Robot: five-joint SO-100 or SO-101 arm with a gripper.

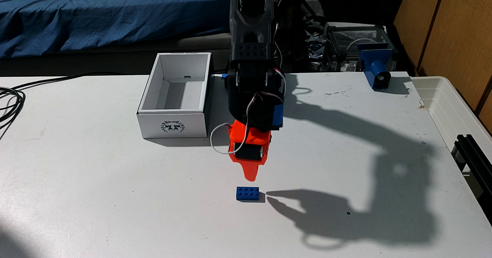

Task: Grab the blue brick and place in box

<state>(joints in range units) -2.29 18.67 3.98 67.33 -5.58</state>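
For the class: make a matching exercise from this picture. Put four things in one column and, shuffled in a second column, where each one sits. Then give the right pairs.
Things:
1. blue brick
2. box
3. gripper
4. cable

Places:
A. at the table's left edge, coiled
B. hanging above the table, just behind the brick
C. flat on the table, nearest the camera
D. left of the arm, open and empty

Pairs: 1-C, 2-D, 3-B, 4-A

I see a white table (80, 194), black cables (10, 101) at left, a blue printed block (375, 69), and a translucent bin (452, 106) at right.
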